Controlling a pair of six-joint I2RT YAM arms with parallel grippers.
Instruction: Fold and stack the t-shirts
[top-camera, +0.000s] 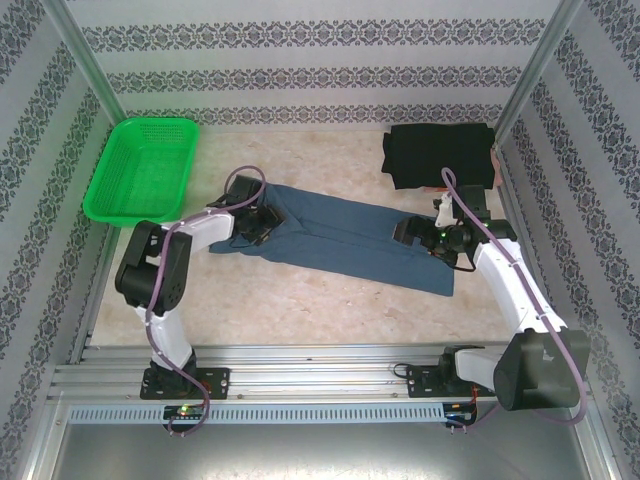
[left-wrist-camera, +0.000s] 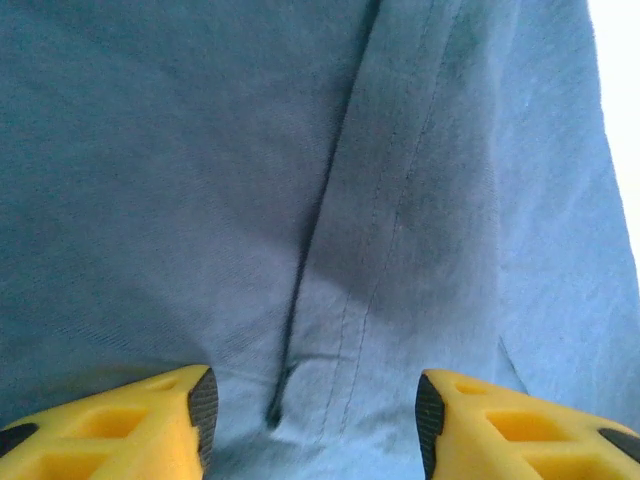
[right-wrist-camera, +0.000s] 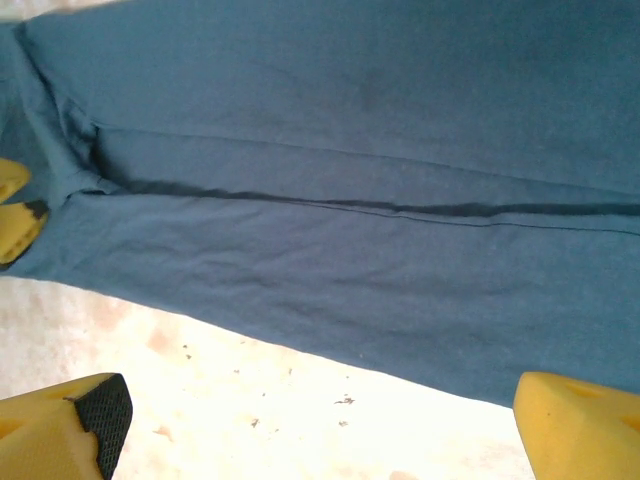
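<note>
The left gripper is spread. In the left wrist view its two yellow fingers sit at the lower corners of the frame with a wide gap between their black pads. Only slate-blue cloth lies in that gap. A raised crease with a stitched seam beside it runs from the top middle of the frame down to the space between the fingers. I cannot tell whether the pads touch the cloth.

In the top view this left gripper is at the upper left end of the blue t-shirt. The shirt is folded into a long narrow band that slants across the middle of the table from upper left to lower right.

The right gripper is at the band's right end, over the cloth. In the right wrist view the right gripper is also spread wide, with one finger in each lower corner. Between them show the pale tabletop and the shirt's lower edge, which runs on a slant. The blue t-shirt fills the upper part of that frame, with a dark fold line across its middle.

The black t-shirt lies folded in a compact block at the upper right of the table — apart from the blue one and just above the right gripper. A bright green lattice basket sits at the upper left, well apart from both shirts.
</note>
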